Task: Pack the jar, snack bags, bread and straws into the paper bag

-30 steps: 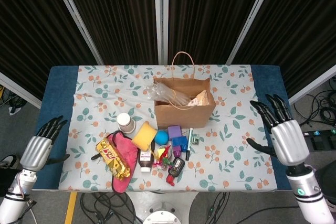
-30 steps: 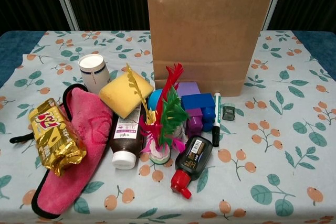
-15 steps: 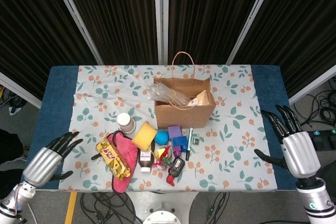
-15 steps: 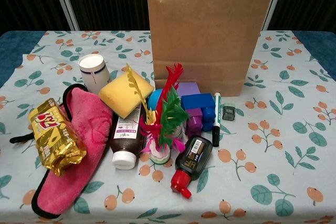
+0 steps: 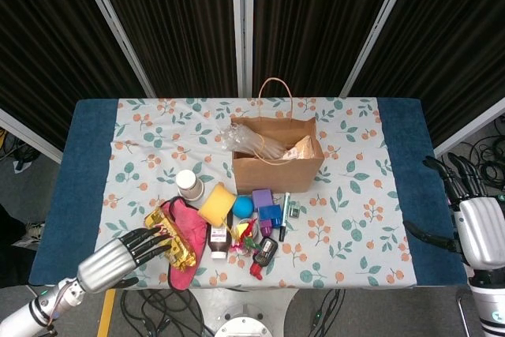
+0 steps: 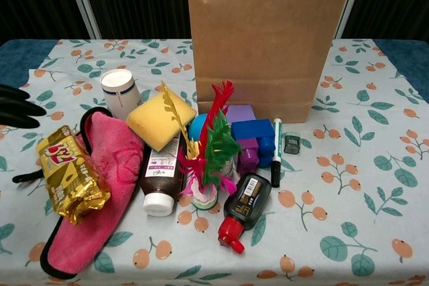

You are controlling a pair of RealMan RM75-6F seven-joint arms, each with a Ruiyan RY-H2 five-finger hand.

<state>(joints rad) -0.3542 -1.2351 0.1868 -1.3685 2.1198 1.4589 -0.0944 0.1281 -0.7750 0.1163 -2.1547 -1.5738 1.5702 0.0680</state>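
The brown paper bag (image 5: 276,173) (image 6: 268,45) stands upright at mid-table, with a clear plastic pack (image 5: 243,140) and a snack bag (image 5: 304,148) showing in its mouth. A gold snack bag (image 5: 172,241) (image 6: 70,175) lies at the front left on a pink cloth. Behind it stand a white jar (image 5: 188,183) (image 6: 120,92) and a yellow bread-like block (image 5: 218,204) (image 6: 159,120). My left hand (image 5: 118,258) (image 6: 15,106) hovers open at the front left, its fingertips above the gold bag. My right hand (image 5: 480,220) hangs open past the table's right edge, holding nothing.
A pink cloth (image 6: 100,185), a brown bottle (image 6: 161,179), a feather toy (image 6: 211,145), blue and purple blocks (image 6: 251,140), a marker (image 6: 276,152) and a black red-capped bottle (image 6: 242,209) crowd the front middle. Dark curtains stand behind the table.
My left hand has swung in from the table's left edge toward the gold snack bag. My right hand has drawn back to the right, off the table.
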